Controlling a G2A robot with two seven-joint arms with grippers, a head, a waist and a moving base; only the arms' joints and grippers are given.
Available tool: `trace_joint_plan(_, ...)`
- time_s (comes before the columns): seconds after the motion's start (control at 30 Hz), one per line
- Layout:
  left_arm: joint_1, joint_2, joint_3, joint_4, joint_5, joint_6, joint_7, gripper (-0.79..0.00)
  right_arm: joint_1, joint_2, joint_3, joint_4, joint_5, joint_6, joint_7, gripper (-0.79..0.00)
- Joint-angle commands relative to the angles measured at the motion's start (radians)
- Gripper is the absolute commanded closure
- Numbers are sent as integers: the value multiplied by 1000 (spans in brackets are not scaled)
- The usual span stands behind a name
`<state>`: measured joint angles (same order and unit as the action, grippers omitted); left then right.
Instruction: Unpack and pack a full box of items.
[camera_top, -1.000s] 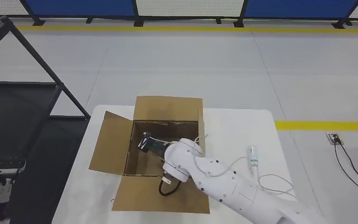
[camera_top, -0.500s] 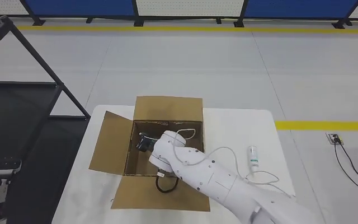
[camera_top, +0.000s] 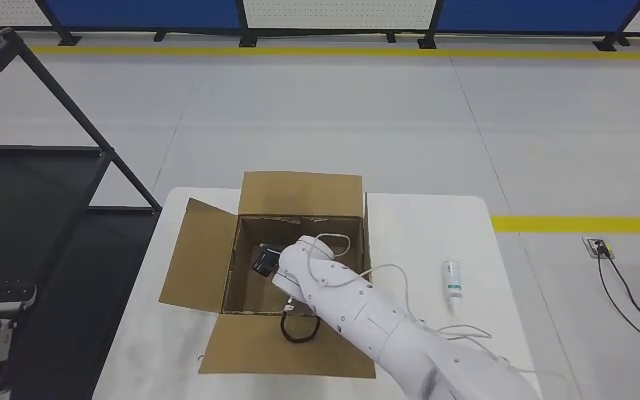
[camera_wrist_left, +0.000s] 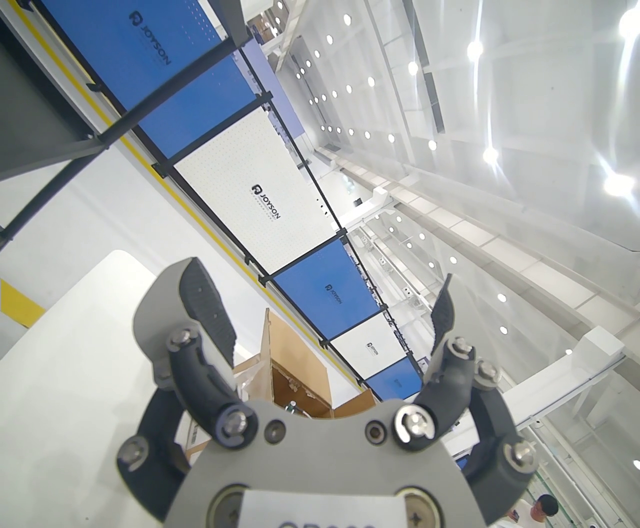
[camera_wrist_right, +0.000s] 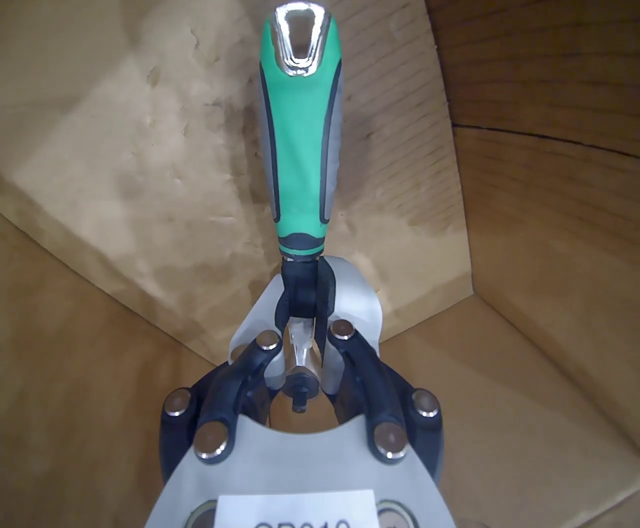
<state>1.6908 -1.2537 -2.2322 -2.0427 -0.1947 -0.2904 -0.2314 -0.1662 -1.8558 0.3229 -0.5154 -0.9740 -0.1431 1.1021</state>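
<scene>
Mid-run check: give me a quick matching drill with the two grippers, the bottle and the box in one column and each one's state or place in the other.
Things:
1. right gripper
2. left gripper
3. white bottle
4. cardboard box

States or places:
a. lying on the table, outside the box
b. open, holding nothing
c. flaps folded outward
d. shut on the green-handled tool, down inside the box

Pairs: 1-d, 2-b, 3-a, 4-c
</scene>
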Motion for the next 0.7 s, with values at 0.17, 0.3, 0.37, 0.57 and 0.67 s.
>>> trace_joint_plan(0.17,1,-1,3,-4,8,0,2,-785,8,-30,15,76,7,-8,-32,-296)
trace_joint_plan(0.3,3,-2,5,-9,10,0,5,-785,19,-39,26,93,3,4,-51,-326)
trace_joint_plan(0.37,4,-2,6,-10,11,-2,6,-785,26,-41,35,90,3,10,-62,-326)
trace_joint_plan(0.57,7,-3,14,-18,19,-2,5,-785,44,-26,72,17,1,13,-67,-329)
trace_joint_plan(0.67,7,-4,22,-21,23,-3,3,-785,41,0,105,-67,-2,13,-59,-329)
